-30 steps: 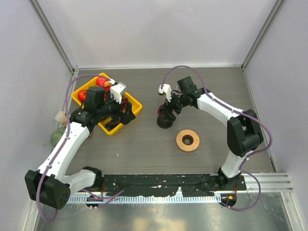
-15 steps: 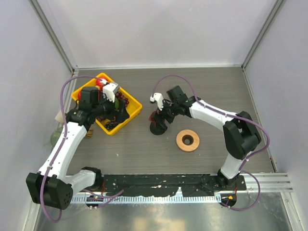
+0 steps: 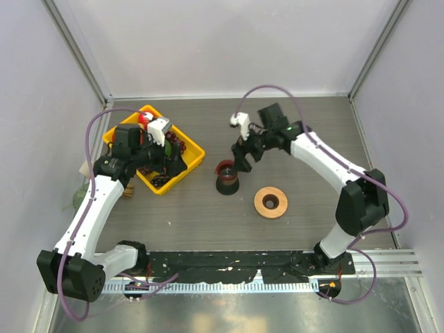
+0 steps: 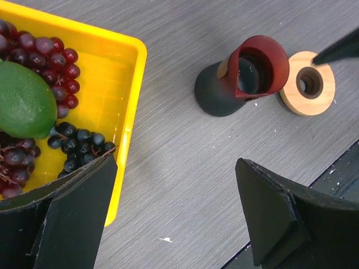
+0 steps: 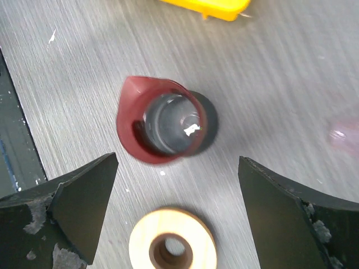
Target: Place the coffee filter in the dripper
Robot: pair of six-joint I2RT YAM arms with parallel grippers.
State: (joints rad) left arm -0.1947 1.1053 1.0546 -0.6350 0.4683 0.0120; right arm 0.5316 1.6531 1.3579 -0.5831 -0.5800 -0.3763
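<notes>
both grippers are seen wide open and empty, and the coffee filter [image 5: 130, 126], seated mouth-up in the dripper [image 4: 208, 96], is framed just below the nearer right gripper [image 5: 178, 168], well apart from the left gripper [image 4: 176, 165] positioned by the yellow tray [image 4: 136, 67].

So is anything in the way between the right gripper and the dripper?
No, nothing that shows. The right gripper is open, and in its wrist view the dripper sits between the two fingers with neither one touching it. The wooden ring lies beside the dripper, apart from it, not in between.
</notes>
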